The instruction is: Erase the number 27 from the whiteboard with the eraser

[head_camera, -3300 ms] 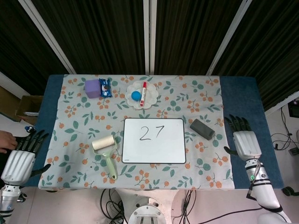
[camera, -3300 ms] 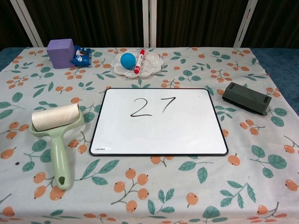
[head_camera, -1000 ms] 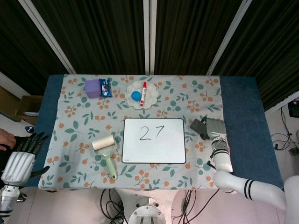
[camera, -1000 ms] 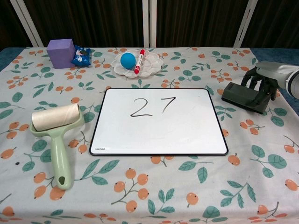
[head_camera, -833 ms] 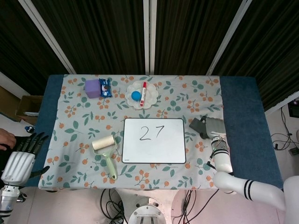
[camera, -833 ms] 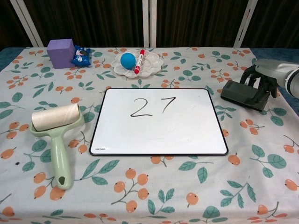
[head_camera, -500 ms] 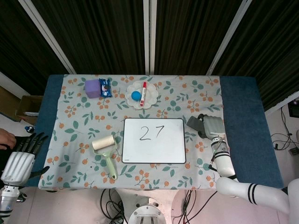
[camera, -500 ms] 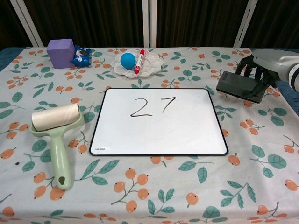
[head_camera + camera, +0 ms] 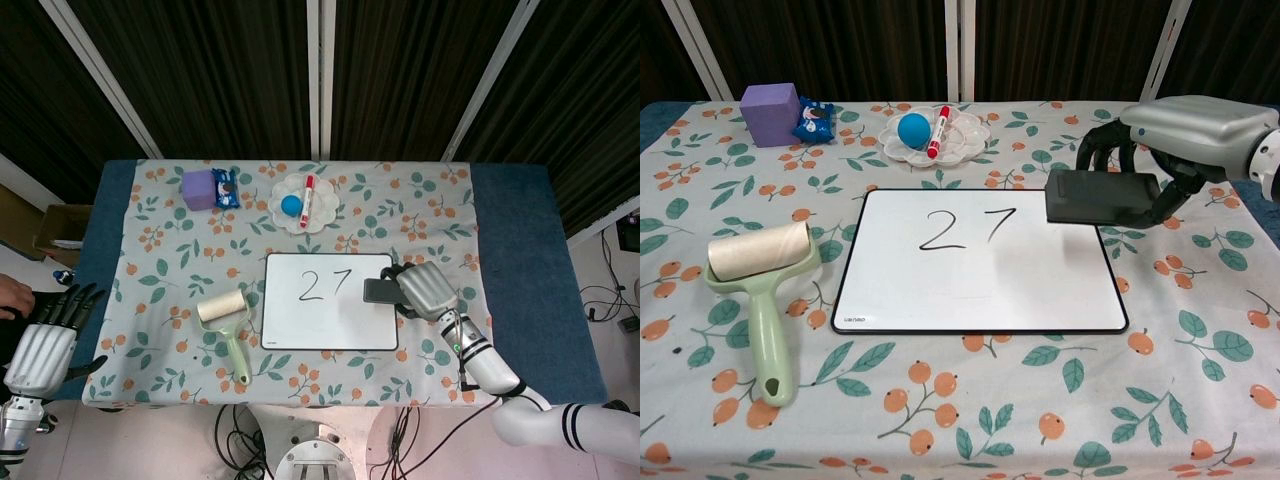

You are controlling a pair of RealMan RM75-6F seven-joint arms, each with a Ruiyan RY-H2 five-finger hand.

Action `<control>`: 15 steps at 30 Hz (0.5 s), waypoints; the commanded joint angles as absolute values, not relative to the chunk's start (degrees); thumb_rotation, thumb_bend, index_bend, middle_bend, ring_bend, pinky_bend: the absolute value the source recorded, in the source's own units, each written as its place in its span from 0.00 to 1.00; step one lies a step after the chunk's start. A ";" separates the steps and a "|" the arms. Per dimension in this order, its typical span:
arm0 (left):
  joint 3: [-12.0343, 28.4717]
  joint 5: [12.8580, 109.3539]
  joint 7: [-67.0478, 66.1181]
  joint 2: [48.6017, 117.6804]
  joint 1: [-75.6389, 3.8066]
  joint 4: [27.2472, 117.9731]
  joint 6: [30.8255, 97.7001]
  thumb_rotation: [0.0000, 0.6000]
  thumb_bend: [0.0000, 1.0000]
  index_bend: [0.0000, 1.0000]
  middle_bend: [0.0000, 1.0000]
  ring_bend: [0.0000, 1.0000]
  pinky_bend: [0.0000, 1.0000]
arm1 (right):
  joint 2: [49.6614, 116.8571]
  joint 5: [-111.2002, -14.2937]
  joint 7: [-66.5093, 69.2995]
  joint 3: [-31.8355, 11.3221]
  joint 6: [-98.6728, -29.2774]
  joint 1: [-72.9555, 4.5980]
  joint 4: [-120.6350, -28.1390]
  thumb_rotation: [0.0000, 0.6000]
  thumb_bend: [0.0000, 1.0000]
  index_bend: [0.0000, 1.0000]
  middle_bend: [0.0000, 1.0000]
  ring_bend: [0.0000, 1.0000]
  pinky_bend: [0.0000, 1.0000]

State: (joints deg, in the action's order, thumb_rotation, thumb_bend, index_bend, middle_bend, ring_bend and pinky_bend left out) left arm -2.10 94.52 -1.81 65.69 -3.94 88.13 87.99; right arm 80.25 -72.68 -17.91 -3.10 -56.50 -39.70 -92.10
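Observation:
The whiteboard (image 9: pixel 330 328) (image 9: pixel 980 280) lies at the table's middle with the black number 27 (image 9: pixel 324 285) (image 9: pixel 965 228) written in its upper half. My right hand (image 9: pixel 427 289) (image 9: pixel 1185 135) holds the dark grey eraser (image 9: pixel 380 290) (image 9: pixel 1100 197) in the air over the board's right edge, just right of the 7. The eraser casts a shadow on the board and stands clear of the writing. My left hand (image 9: pixel 40 345) rests open off the table's left edge, seen only in the head view.
A green-handled lint roller (image 9: pixel 226 327) (image 9: pixel 758 290) lies left of the board. At the back stand a purple cube (image 9: pixel 198 188) (image 9: pixel 769 113), a blue snack packet, and a white palette (image 9: pixel 320 213) (image 9: pixel 965 145) with a blue ball (image 9: pixel 912 130) and red marker (image 9: pixel 938 131).
My right hand has lifted the eraser off the cloth and carried it leftward, from beside the board to above its right edge. The left hand has stayed still.

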 commanded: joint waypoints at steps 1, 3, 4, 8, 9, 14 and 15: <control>-2.10 94.51 -1.81 65.70 -3.95 88.14 87.98 1.00 0.01 0.10 0.07 0.04 0.17 | 81.62 -78.12 -13.58 -0.53 -52.51 -41.16 -87.81 1.00 0.31 0.70 0.62 0.59 0.75; -2.11 94.47 -1.78 65.64 -3.89 88.12 88.06 1.00 0.01 0.10 0.07 0.04 0.17 | 83.40 -78.93 -13.44 -0.36 -51.82 -41.53 -86.11 1.00 0.31 0.70 0.62 0.59 0.75; -2.11 94.43 -1.76 65.60 -3.86 88.08 88.08 1.00 0.01 0.10 0.07 0.04 0.17 | 84.24 -79.13 -13.58 -0.37 -51.68 -41.64 -85.38 1.00 0.31 0.70 0.62 0.59 0.75; -2.03 94.08 -1.29 65.45 -3.72 87.71 88.18 1.00 0.01 0.10 0.07 0.04 0.17 | 87.65 -79.50 -14.75 -0.86 -50.88 -42.41 -82.70 1.00 0.31 0.72 0.62 0.59 0.75; -2.02 94.05 -1.10 65.45 -3.68 87.60 88.28 1.00 0.01 0.10 0.07 0.04 0.17 | 88.25 -79.61 -15.13 -1.04 -50.96 -42.54 -82.30 1.00 0.31 0.72 0.62 0.59 0.76; -1.96 93.68 -0.09 65.33 -3.42 86.77 88.54 1.00 0.01 0.10 0.07 0.04 0.17 | 91.07 -79.32 -17.26 -2.46 -51.46 -43.12 -80.75 1.00 0.32 0.73 0.62 0.60 0.76; -1.94 93.58 0.14 65.32 -3.38 86.58 88.57 1.00 0.01 0.10 0.07 0.04 0.17 | 91.47 -79.07 -17.74 -2.73 -51.35 -43.29 -80.52 1.00 0.32 0.73 0.62 0.60 0.76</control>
State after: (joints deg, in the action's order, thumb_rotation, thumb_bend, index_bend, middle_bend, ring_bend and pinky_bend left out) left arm -1.96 93.67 0.01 65.34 -3.43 86.70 88.53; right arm 90.97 -79.33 -17.22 -2.32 -51.38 -43.02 -80.89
